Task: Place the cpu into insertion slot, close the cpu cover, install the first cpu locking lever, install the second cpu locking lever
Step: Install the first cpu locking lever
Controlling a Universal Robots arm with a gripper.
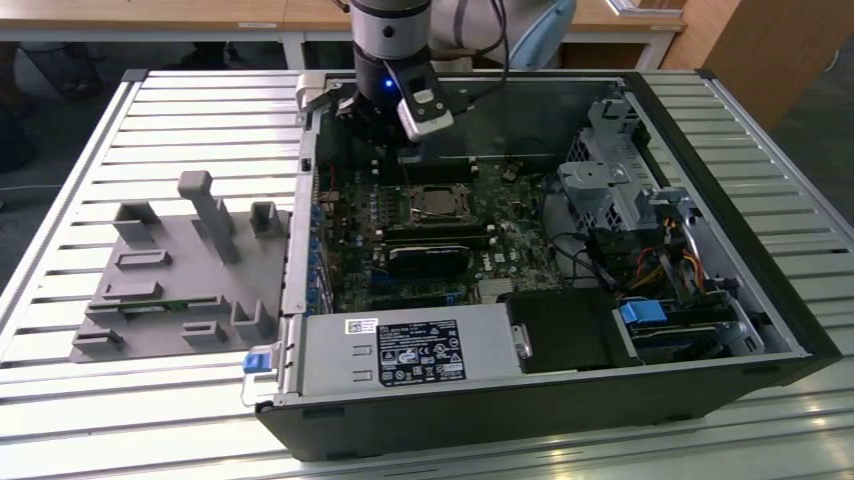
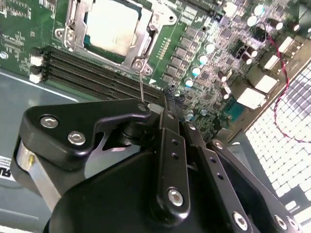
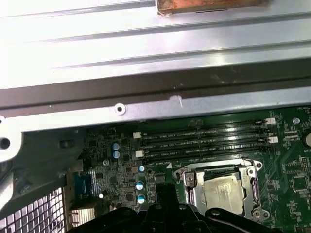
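At upper centre the wire-thin locking lever (image 2: pixel 141 82) is being pinched by the gripper (image 2: pixel 152 106), so a slip is probably being risked.

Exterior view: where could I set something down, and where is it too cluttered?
Bare slatted table lies beyond the grey fixture and on the exterior view's left of it. Crowded: inside the computer case, around the cpu, near the gripper.

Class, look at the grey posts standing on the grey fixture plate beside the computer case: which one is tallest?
The slim post near the fixture plate's middle; it rises well above the stubbier blocks either side of it.
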